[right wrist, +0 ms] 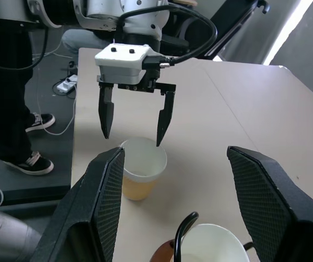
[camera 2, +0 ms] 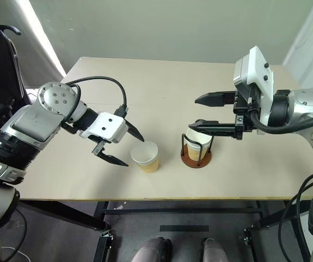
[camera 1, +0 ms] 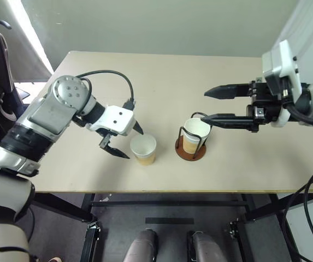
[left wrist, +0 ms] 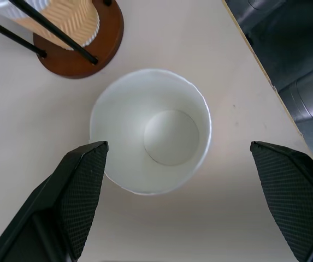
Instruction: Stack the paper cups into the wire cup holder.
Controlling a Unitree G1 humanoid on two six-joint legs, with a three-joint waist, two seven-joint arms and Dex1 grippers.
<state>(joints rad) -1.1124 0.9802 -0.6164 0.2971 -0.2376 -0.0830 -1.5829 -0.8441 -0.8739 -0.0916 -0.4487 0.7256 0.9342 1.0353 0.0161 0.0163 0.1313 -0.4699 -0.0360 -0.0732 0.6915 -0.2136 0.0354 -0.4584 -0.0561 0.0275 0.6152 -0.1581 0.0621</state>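
One paper cup (camera 1: 143,149) stands upright and loose on the table near the front edge, white inside and tan lower down. My left gripper (camera 1: 131,143) is open and tilted down at the cup's left side, with one fingertip (left wrist: 85,180) close to the rim and nothing held. The wire cup holder (camera 1: 190,152) stands just right of the cup, with another paper cup (camera 1: 196,132) seated inside its black wires. My right gripper (camera 1: 206,105) hovers open above and slightly right of the holder, pointing left, with nothing between its fingers (right wrist: 110,202).
The light wooden table (camera 1: 161,76) stretches back behind the cups. Its front edge (camera 1: 161,191) runs close to the loose cup. A person's legs and sneakers (right wrist: 33,123) are beside the table's far left side.
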